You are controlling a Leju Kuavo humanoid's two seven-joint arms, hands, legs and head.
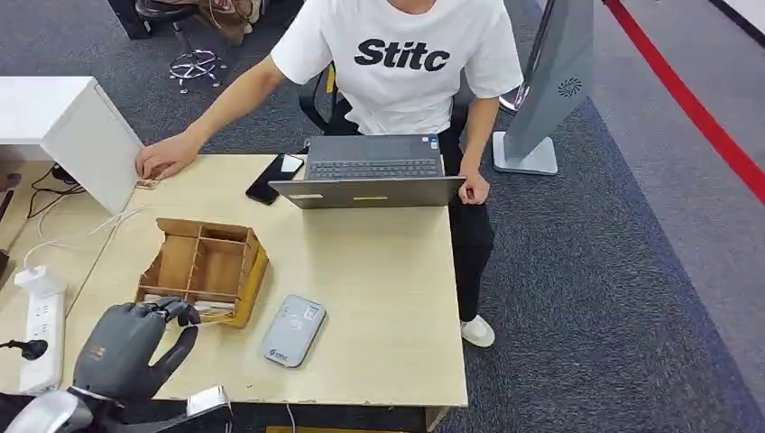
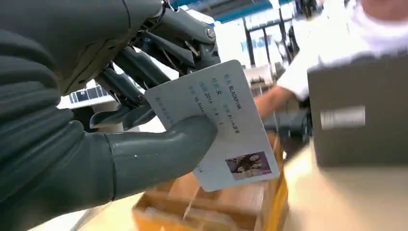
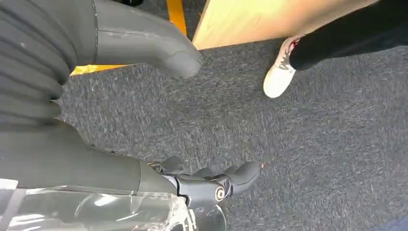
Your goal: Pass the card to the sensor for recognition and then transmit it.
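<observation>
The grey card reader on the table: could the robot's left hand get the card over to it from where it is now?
Probably yes. The left hand, pinching the card, sits near the wooden box, and bare tabletop lies between it and the card reader.

Bare surface [image 1: 388, 298] lay open around the grey sensor [image 1: 292, 330], while the wooden organizer [image 1: 206, 269] stood just beside it at the left hand [image 1: 126, 347], and a person's laptop [image 1: 372, 171] blocked the far edge.

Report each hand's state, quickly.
Left hand: holding the ID card, pinched under the thumb above the wooden organizer.
Right hand: open, holding nothing, hanging over the carpet.
</observation>
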